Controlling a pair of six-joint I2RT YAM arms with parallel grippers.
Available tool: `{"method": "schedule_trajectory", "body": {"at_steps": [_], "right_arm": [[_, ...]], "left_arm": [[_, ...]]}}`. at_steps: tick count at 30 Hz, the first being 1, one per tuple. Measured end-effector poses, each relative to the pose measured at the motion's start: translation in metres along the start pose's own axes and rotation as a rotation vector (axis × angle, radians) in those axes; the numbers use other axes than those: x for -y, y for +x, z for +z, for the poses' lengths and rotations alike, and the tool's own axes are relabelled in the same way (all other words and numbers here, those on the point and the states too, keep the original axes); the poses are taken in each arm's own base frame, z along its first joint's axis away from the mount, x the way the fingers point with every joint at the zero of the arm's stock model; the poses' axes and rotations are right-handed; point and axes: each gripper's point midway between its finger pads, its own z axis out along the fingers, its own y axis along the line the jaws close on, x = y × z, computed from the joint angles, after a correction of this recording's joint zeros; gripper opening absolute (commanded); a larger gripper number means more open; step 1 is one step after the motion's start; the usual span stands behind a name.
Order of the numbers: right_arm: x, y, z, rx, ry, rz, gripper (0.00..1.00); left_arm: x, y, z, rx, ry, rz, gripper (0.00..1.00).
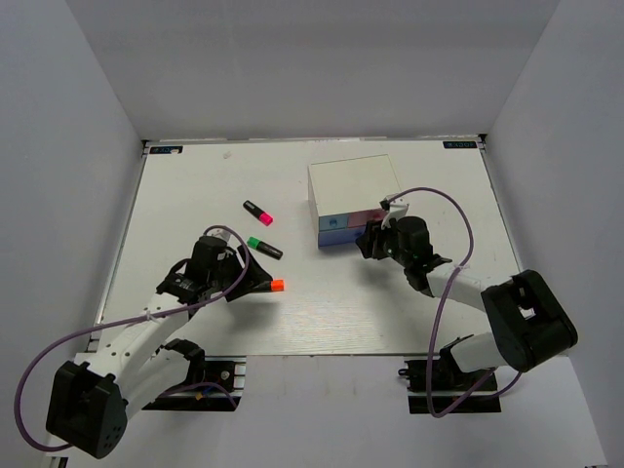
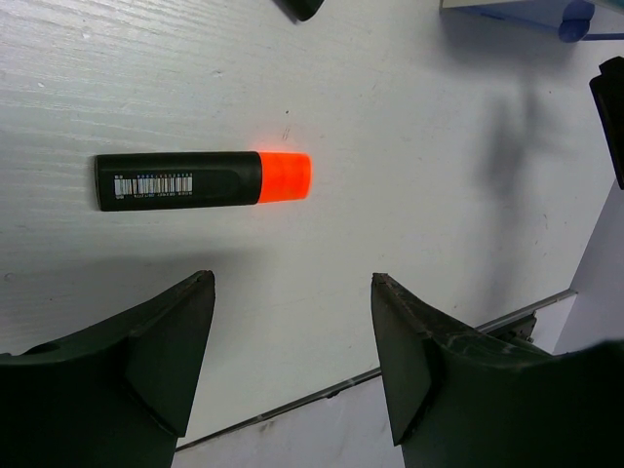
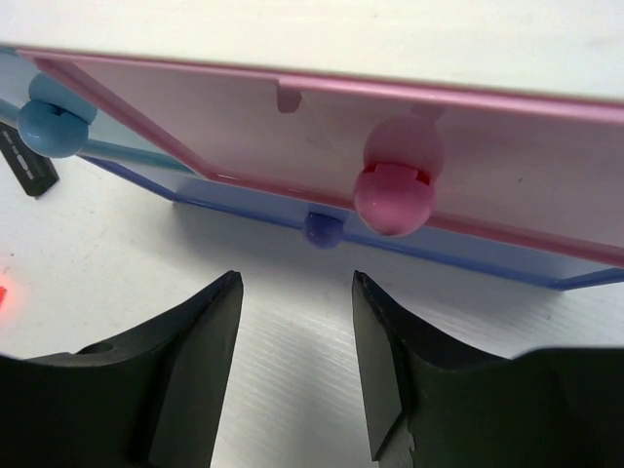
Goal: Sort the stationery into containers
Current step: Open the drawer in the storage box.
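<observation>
The orange-capped highlighter (image 1: 273, 286) lies flat on the table, just beyond my open, empty left gripper (image 1: 255, 283); in the left wrist view it (image 2: 205, 179) lies crosswise ahead of the gripper (image 2: 292, 292). The green-capped highlighter (image 1: 263, 247) and the pink-capped highlighter (image 1: 258, 212) lie further back. The white-topped box (image 1: 351, 185) stands right of centre. My right gripper (image 1: 368, 244) is open and empty in front of its drawers; in the right wrist view the gripper (image 3: 297, 283) sits just below the pink knob (image 3: 395, 190), the light-blue knob (image 3: 57, 122) and the blue-purple knob (image 3: 323, 229). The grey block and the pink gadget are out of view.
The pink drawer front (image 3: 487, 166) is flush with the light-blue front beside it. White walls enclose the table (image 1: 195, 185) on three sides. The table's near edge (image 2: 419, 361) runs close under my left fingers.
</observation>
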Motion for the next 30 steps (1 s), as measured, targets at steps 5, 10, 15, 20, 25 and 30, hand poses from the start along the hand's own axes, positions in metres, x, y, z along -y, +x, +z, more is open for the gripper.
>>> {"method": "schedule_trajectory", "body": {"at_steps": [5,10,15,20,25,30], "right_arm": [[-0.004,0.01,0.002,-0.034,-0.01,0.082,0.55],[-0.007,0.018,0.004,-0.061,-0.004,0.193,0.52],[-0.006,0.021,0.006,-0.067,0.017,0.262,0.51],[0.001,0.024,0.008,-0.065,0.065,0.299,0.5],[0.006,0.021,0.011,-0.042,0.097,0.327,0.47],[0.01,0.017,0.014,-0.013,0.117,0.343,0.46]], "left_arm": [[-0.002,0.001,0.005,-0.014,-0.011,-0.004,0.75],[-0.003,0.003,0.008,-0.03,-0.013,-0.006,0.75],[0.006,0.0,0.009,-0.023,0.027,0.001,0.75],[0.041,-0.017,0.001,0.052,0.19,0.041,0.75],[0.089,-0.045,-0.022,0.196,0.414,0.112,0.75],[0.103,-0.051,-0.011,0.179,0.457,0.128,0.75]]}}
